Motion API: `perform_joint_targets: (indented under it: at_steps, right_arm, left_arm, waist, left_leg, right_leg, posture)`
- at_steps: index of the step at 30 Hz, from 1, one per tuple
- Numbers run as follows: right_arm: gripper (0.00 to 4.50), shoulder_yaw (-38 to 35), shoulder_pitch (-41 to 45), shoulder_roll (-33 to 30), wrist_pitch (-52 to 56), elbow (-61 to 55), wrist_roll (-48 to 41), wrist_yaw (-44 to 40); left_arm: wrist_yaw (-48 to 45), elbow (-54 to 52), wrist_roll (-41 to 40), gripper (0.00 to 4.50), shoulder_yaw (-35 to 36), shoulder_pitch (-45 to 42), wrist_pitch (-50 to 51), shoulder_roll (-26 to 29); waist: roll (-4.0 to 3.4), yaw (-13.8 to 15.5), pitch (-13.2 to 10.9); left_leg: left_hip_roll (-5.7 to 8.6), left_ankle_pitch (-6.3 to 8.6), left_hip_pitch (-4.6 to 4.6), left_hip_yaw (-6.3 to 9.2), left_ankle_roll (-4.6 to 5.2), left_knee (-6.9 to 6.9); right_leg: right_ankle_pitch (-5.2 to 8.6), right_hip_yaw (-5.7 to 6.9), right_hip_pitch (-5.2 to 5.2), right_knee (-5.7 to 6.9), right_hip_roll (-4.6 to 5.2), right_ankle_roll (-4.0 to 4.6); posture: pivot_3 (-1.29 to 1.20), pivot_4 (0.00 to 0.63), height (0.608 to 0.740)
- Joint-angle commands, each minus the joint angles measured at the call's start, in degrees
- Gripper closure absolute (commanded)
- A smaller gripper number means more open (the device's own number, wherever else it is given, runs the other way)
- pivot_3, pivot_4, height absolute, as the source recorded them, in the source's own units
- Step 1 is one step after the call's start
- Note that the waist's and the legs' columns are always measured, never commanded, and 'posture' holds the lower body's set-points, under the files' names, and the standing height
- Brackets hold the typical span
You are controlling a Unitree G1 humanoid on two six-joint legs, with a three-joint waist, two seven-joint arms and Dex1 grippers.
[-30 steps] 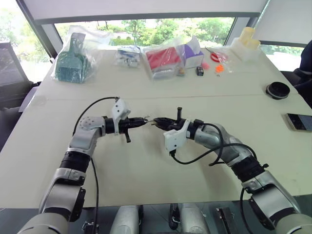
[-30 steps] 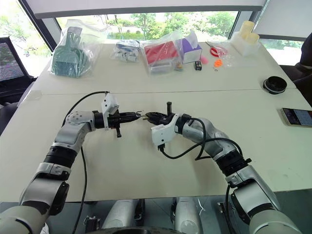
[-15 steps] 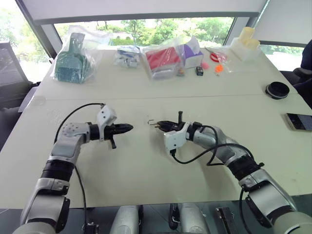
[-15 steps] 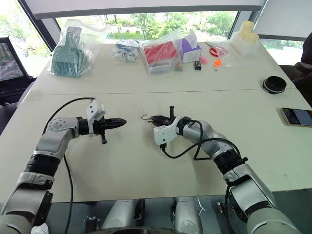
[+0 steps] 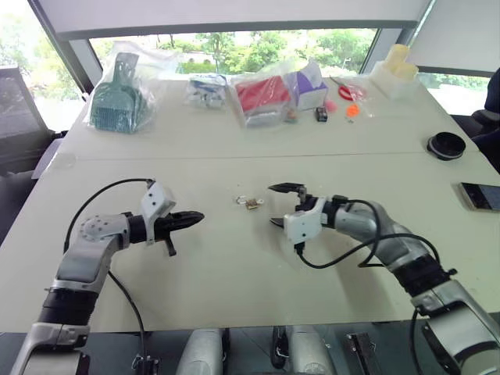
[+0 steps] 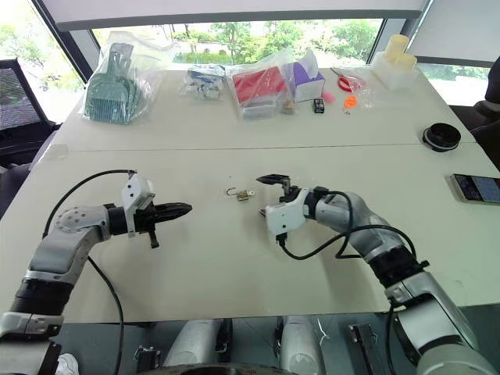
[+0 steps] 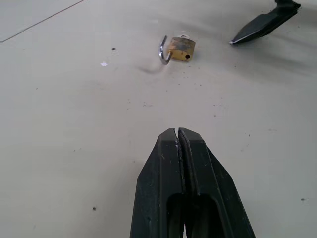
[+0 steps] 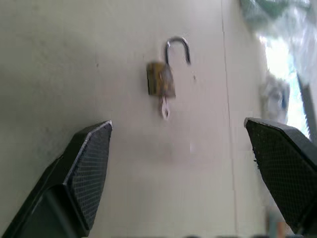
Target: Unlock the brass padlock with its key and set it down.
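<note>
Two grippers flank one small thing on the pale table (image 5: 234,266): the brass padlock (image 5: 251,202) lies flat on the tabletop between them, touched by neither. Its thin silvery shackle (image 8: 177,48) stands swung open, a hook free at one end, and the key (image 8: 164,108) sticks out of the bottom of the body (a pale sliver, seen best from the right wrist). The left gripper (image 5: 198,217) hovers well apart from the lock on the robot's left, its two black fingers pressed tight together with nothing between them, pointing toward the lock. The right gripper (image 5: 281,205) sits just beside the lock on the other side, jaws spread wide and empty, one fingertip raised above the other. Along the far edge of the table lie bagged goods: a green dustpan (image 5: 116,98) in clear plastic, a red packet (image 5: 262,94) and a purple box (image 5: 309,87). Off to the robot's right rest a black round lid (image 5: 446,144) and a phone (image 5: 479,194).
</note>
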State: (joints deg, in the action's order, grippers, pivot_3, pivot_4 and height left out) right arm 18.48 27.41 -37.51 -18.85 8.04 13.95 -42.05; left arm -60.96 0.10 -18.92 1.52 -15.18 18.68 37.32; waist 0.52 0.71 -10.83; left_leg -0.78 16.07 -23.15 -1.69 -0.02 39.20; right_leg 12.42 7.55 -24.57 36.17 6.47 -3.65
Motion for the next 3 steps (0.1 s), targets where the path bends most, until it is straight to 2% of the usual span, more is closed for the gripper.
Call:
perform_joint_targets:
  at_steps: [1,3]
  right_arm:
    - [0.02,-6.4,-1.8,-0.6,19.3,-10.6,-17.7,-9.2]
    - [0.02,-8.3,-3.2,-1.7,28.9,-15.0,-24.7,-13.4]
  left_arm:
    - [0.5,-4.0,-2.1,4.5,2.1,1.1,1.4,1.1]
    - [0.9,-4.8,-1.9,4.5,2.1,1.7,1.8,1.9]
  waist:
    - [0.0,0.0,0.0]
    - [-0.01,0.0,0.0]
  left_leg:
    - [-0.01,0.0,0.03,-0.01,0.0,0.0]
    - [-0.04,0.0,0.05,0.0,0.0,0.0]
  right_leg:
    - [-0.01,0.0,0.0,0.01,0.0,0.01]
    - [-0.01,0.0,0.01,0.01,-0.02,0.01]
  posture:
    - [0.0,0.15,0.74]
    - [0.0,0.15,0.74]
